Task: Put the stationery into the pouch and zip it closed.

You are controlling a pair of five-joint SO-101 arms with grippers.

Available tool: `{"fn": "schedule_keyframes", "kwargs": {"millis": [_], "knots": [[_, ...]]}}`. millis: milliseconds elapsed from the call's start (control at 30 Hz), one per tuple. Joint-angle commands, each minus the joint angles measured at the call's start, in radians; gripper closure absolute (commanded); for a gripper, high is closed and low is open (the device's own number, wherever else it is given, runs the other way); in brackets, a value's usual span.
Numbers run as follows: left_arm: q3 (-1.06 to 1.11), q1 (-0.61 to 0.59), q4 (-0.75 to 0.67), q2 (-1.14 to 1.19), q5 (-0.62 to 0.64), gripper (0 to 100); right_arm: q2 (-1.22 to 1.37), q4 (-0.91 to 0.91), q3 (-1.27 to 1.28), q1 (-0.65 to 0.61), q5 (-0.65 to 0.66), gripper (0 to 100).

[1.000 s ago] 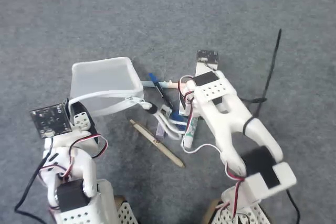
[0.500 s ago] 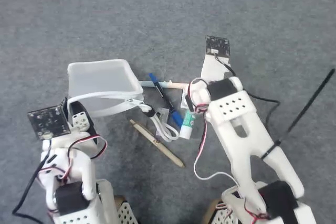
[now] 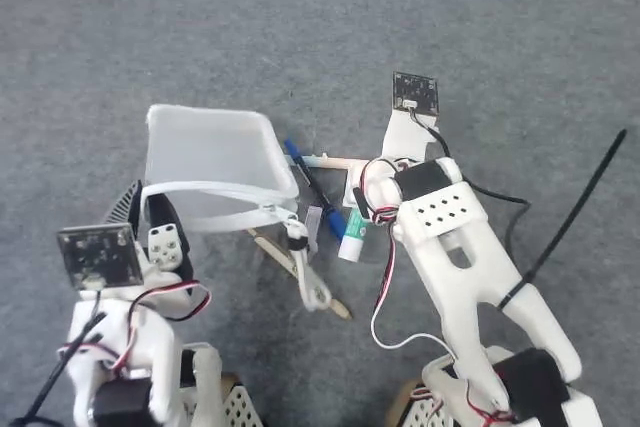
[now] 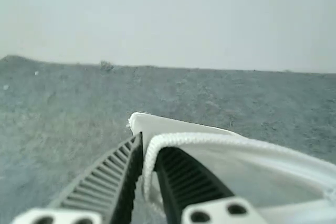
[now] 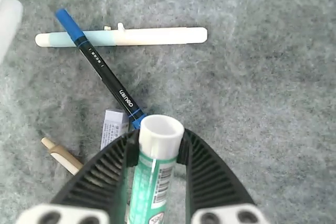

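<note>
The translucent white pouch (image 3: 212, 159) stands open-mouthed, tilted up off the grey mat. My left gripper (image 3: 146, 209) is shut on its zipper rim (image 4: 178, 141), with the pouch wall (image 4: 236, 169) stretching away from the fingers. My right gripper (image 3: 357, 215) is shut on a green-and-white glue stick (image 3: 351, 238), held white cap up (image 5: 155, 148) above the mat. Under it lie a blue-capped black pen (image 5: 101, 71), a pale cream pen (image 5: 126, 36), a small white eraser (image 5: 113, 127) and the tip of a tan pen (image 5: 59, 156).
The pouch's white zipper strap (image 3: 306, 272) hangs down across the tan pen (image 3: 325, 297) between the arms. A black cable (image 3: 575, 209) runs along the right side. Open grey mat lies beyond the pouch and pens.
My left arm has swung the pouch to the right and tipped it up, and its strap now drapes over the tan pen. The right gripper has risen with the glue stick in it.
</note>
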Motion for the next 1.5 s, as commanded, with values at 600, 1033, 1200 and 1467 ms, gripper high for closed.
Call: {"fn": "schedule_keyframes", "kwargs": {"millis": [600,1033,1200,1467], "knots": [[-0.455,0.02,0.064,0.42,0.002,99,-0.058,-0.051,-0.009,0.051,-0.009,99.3],[-0.68,0.02,0.138,0.718,0.089,99,-0.058,-0.051,-0.009,0.051,-0.009,99.3],[-0.679,0.018,0.133,0.789,0.147,99,-0.062,-0.048,-0.009,0.051,-0.009,99.3],[-0.673,0.014,0.114,0.827,0.149,99,-0.056,-0.064,-0.008,0.051,-0.008,99.3]]}}
